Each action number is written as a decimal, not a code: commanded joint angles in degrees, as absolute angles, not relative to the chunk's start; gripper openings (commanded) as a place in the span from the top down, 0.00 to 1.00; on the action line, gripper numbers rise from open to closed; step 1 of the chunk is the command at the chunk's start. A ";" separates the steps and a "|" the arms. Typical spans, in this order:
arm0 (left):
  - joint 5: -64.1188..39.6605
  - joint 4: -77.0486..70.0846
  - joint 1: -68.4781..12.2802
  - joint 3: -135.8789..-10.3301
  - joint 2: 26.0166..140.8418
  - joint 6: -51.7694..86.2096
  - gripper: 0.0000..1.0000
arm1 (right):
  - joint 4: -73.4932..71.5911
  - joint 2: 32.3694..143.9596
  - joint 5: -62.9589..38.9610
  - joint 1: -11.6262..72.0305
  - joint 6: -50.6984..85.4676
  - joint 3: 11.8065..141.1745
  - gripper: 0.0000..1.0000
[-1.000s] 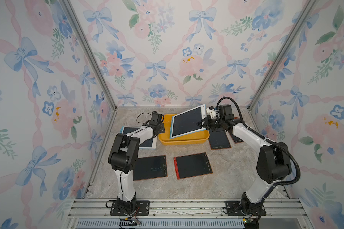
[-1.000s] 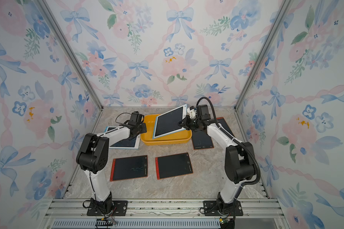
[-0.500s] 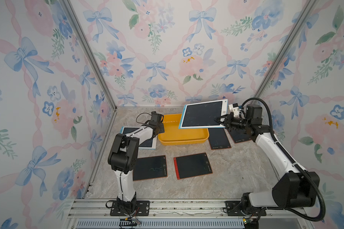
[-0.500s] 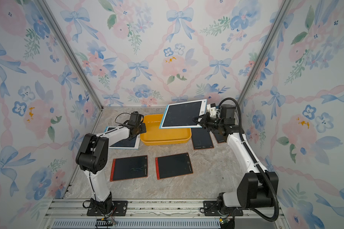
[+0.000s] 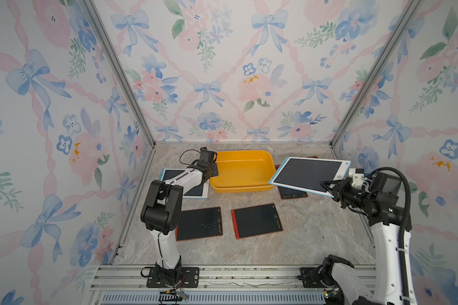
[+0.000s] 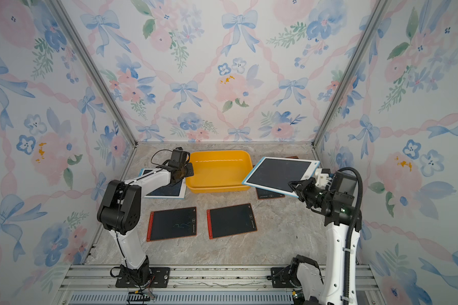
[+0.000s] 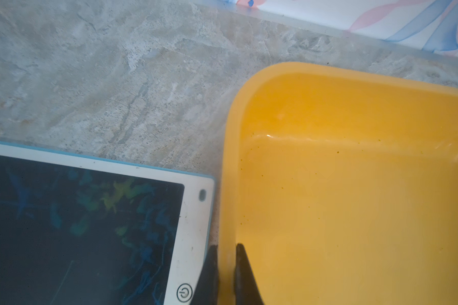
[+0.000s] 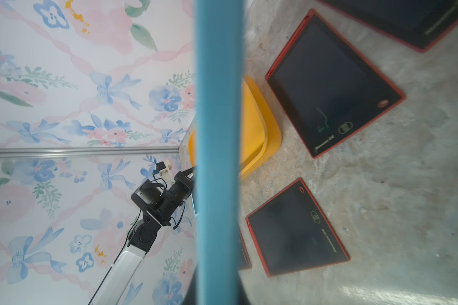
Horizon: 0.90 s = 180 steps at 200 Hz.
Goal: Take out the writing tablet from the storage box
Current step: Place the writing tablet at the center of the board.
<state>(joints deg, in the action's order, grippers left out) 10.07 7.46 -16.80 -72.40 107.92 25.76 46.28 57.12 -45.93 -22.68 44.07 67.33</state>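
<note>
1. Top views both show the storage box [image 5: 240, 188] on the marble table [image 5: 302, 237], at 12 o'clock from table centre, near the back wall.
2. At the box's 9 o'clock end sits the left gripper [image 5: 212, 173]. Left wrist view: its dark fingers [image 7: 242, 266] are pinched on the box's rim, one inside the wall and one outside.
3. Out of the box: the writing tablet [image 5: 307, 174], white face with a blue edge. It is in the air at 3 o'clock from the box and tilted. Its corner overlaps the box's rim in both top views.
4. At the tablet's 4 o'clock corner the right gripper [image 5: 328, 189] is clamped on its frame. Right wrist view: only the tablet's blue edge shows, fingers mostly hidden.
5. Flat on the table:
   - white-framed tablet [image 5: 193, 186], 9 o'clock, just beside the box and partly under the left arm
   - scribbled red tablet [image 5: 200, 224], 7 o'clock
   - plain red tablet [image 5: 257, 220], 6 o'clock
   - dark tablet [image 5: 292, 195], 4 o'clock, partly beneath the lifted one
</note>
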 commanded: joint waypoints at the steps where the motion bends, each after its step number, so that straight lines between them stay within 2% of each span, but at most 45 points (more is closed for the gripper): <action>1: 10.90 8.17 -16.86 -71.50 106.08 26.91 1.00 | 55.77 53.19 -45.97 -28.50 42.80 64.97 0.96; 19: 11.24 8.24 -17.03 -71.38 106.07 26.89 1.00 | 60.22 50.55 -41.30 -29.95 41.43 65.22 0.94; 105: 11.99 8.09 -17.14 -70.27 105.39 27.37 1.00 | 75.79 40.40 -33.28 -39.48 39.23 63.98 0.95; 180: 11.78 8.10 -17.60 -70.07 105.64 26.37 1.00 | 76.96 35.58 -27.02 -41.33 40.37 57.29 0.95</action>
